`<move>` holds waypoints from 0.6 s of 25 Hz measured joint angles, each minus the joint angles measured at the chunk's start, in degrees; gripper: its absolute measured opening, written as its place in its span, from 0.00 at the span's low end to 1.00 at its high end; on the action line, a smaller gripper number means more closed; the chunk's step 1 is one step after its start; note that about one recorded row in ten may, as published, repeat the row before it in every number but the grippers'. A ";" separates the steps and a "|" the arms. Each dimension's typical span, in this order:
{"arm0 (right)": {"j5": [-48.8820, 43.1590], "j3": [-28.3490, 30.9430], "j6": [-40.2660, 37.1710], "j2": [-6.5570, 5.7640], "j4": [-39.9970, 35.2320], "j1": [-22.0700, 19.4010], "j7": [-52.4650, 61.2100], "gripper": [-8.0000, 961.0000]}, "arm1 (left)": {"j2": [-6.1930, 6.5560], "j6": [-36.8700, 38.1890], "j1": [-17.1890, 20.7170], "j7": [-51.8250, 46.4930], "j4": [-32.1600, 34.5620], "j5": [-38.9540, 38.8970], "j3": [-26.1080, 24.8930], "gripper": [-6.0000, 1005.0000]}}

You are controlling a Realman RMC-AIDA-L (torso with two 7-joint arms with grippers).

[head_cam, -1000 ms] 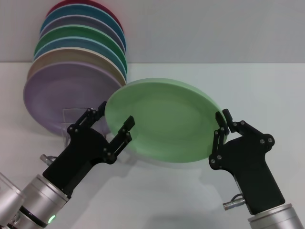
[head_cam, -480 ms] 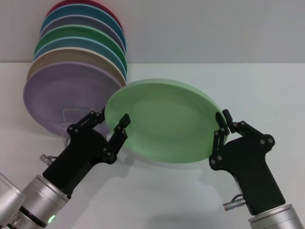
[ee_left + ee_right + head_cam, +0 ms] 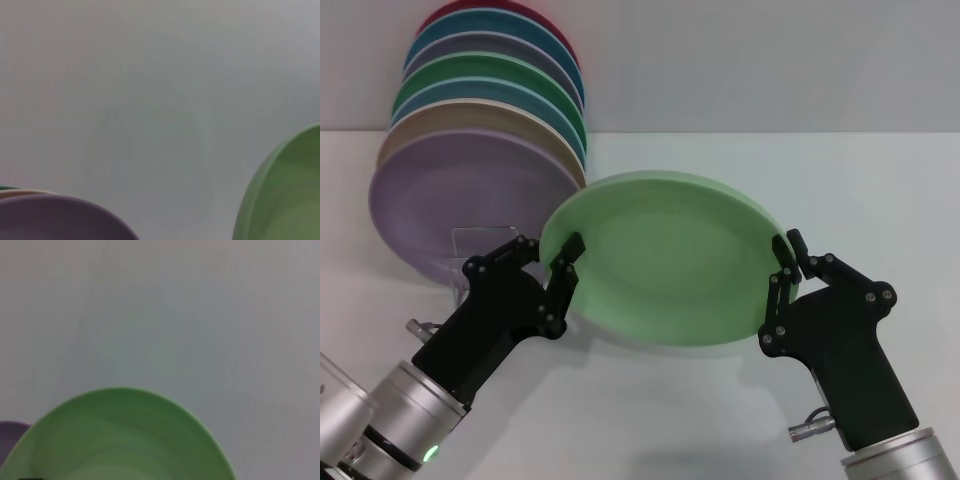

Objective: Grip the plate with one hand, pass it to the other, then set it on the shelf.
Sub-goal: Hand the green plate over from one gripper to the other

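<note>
The pale mint-green plate [image 3: 665, 255] hangs tilted above the white table, its face toward me. My right gripper [image 3: 786, 262] is shut on its right rim. My left gripper [image 3: 550, 248] straddles the plate's left rim, open, with one finger [image 3: 570, 252] lying over the plate's face and the other behind the edge. The plate's edge also shows in the left wrist view [image 3: 285, 195] and fills the lower part of the right wrist view [image 3: 115, 440]. The shelf [image 3: 470, 243], a small clear rack, stands just left of my left gripper.
A row of several coloured plates leans at the back left, with a lavender plate [image 3: 450, 195] in front and a darker green plate [image 3: 490, 75] among those behind it. A white table [image 3: 650, 420] and a grey wall [image 3: 770, 60] frame the scene.
The left gripper's front finger has swung in toward the plate's left rim, narrowing the gap. The plate and the right gripper have barely moved.
</note>
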 joint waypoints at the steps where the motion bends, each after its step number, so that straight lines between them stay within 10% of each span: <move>1: 0.00 0.00 0.00 0.00 0.00 0.00 0.00 0.04 | 0.00 -0.01 0.00 0.01 -0.01 0.00 0.02 0.32; 15: 0.11 -0.55 -1.90 0.01 -0.09 -0.18 -0.03 0.03 | -0.01 -0.08 0.01 -0.12 0.05 0.10 -0.10 0.19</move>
